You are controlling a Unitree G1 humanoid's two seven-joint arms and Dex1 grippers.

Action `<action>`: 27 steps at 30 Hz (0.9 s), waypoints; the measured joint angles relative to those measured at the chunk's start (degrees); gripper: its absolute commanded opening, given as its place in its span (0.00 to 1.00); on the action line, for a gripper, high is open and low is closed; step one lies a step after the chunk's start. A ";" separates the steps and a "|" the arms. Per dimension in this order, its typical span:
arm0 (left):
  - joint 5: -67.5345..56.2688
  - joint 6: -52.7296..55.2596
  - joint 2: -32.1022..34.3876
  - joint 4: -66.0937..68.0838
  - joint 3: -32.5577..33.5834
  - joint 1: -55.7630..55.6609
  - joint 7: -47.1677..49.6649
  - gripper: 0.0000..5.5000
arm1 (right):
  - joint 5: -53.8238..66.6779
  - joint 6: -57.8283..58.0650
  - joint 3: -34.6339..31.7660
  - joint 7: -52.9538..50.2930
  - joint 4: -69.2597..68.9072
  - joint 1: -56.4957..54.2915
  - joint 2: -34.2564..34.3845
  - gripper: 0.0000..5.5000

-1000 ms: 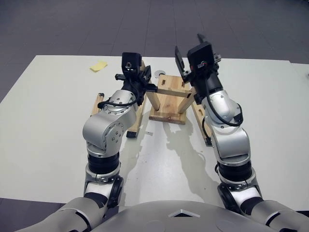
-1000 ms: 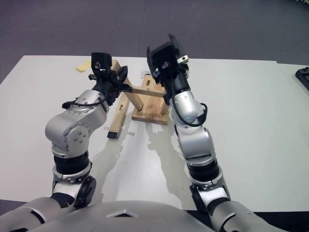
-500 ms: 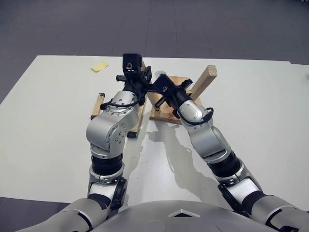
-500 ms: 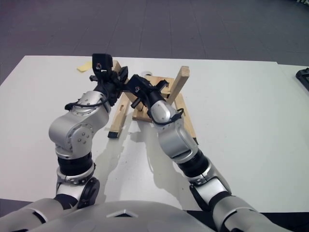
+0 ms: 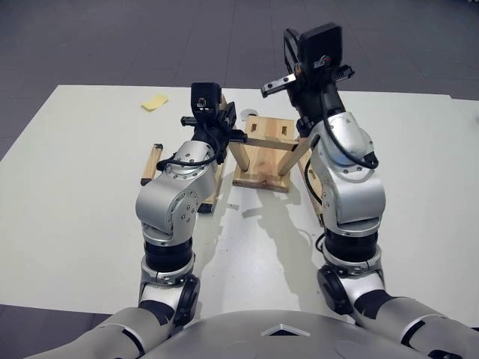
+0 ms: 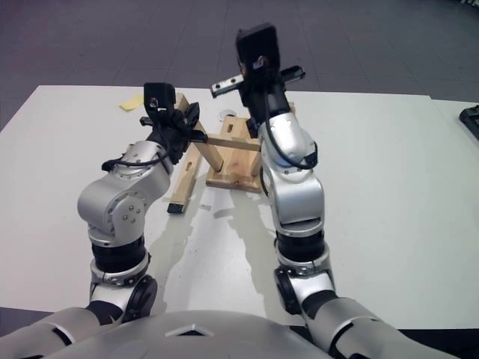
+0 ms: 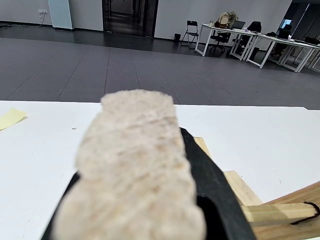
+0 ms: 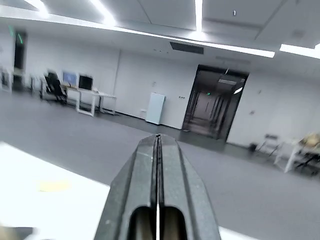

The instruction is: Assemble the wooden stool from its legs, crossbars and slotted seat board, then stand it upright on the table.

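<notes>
While I am checking the head views, I am judging that the stool is part-built: the pale slotted wooden seat board is lying flat on the white table just above the centre of the frame, with two light wooden legs standing up out of it and a thin wooden crossbar running between them. I am holding the left gripper to the left of that assembly, and its black fingers are clamped on the rough top end of the left one of the two standing legs, which is running down to the right into the seat board. I am holding the right gripper raised in the upper middle of the frame, above the board and clear of it, with its two fingers pressed together and nothing between them. One short wooden piece is lying loose at middle left, well apart from the board, and another long wooden leg is lying beside the right forearm. I am reading the step in hand as fitting the crossbar between the two standing legs. The next move, as I see it, is calling for me to keep holding the gripped leg and bring the right gripper down to the crossbar's left end, since the standing legs are looking easy to knock.
</notes>
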 measured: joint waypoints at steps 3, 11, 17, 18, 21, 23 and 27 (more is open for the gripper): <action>0.20 0.00 -0.18 0.02 -0.01 0.01 -0.22 0.19 | 5.82 7.10 -2.43 -0.25 -0.06 0.55 0.14 0.00; 0.33 -0.35 -0.61 -0.26 0.30 -0.04 -0.61 0.19 | 28.23 11.55 -13.44 -1.63 -3.54 0.57 0.31 0.00; 0.65 -0.37 -0.59 -0.31 0.27 0.31 -0.98 0.19 | 31.14 9.92 -5.53 -3.47 -5.52 0.52 -0.99 0.00; 0.66 -0.40 -0.61 -0.33 0.25 0.30 -1.06 0.19 | 27.65 8.54 -1.30 -3.55 -5.55 0.25 -2.91 0.00; 0.79 -0.70 -0.61 -0.35 0.06 0.38 -1.19 0.19 | 14.16 2.92 11.12 -4.13 -4.34 -0.87 -11.96 0.00; 0.92 -0.83 -0.60 -0.39 -0.04 0.41 -1.22 0.19 | 4.58 -0.98 17.64 -4.83 -2.53 -1.07 -17.97 0.00; 1.38 -0.94 -0.68 -0.31 -0.27 0.62 -1.28 0.19 | -16.22 -8.73 28.81 -6.45 1.60 -1.27 -28.27 0.00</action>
